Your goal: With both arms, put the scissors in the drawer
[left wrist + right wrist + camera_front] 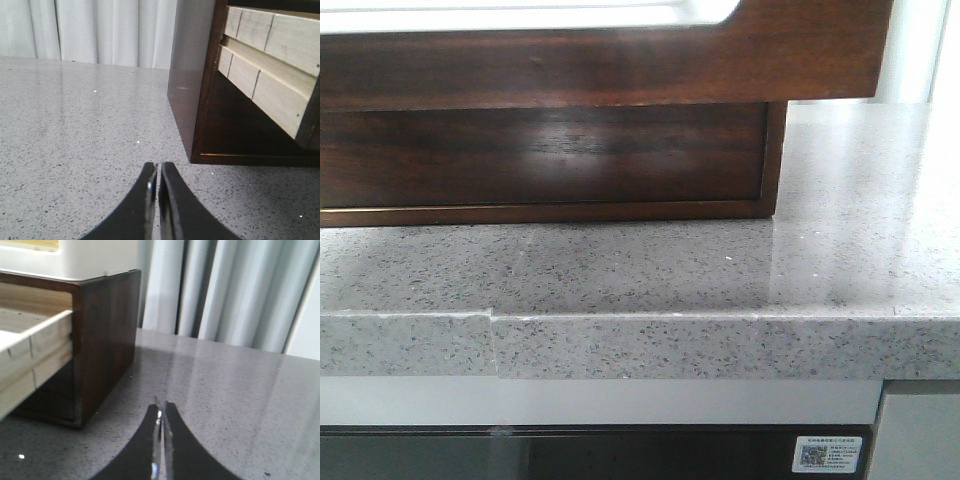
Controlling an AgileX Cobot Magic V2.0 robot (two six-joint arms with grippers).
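The scissors show only in the right wrist view, as a thin metal blade held in the right gripper. The drawer (620, 55) is drawn out toward the robot at the top of the front view, glossy dark brown with pale white at its rounded top edge; it overhangs the cabinet (550, 165) that stands on the speckled grey bench (650, 270). A hazard is that overhang: an arm rising from bench level beside the cabinet could clip the drawer's pale wooden side (272, 60) or its underside. The left gripper (158, 172) sits low over the bench, just off the cabinet's left flank, its fingers pressed together on nothing. The right gripper (161, 412) mirrors it near the cabinet's right flank, low and roughly level; its fingers are pressed together too, with a thin bright scissor blade between them.
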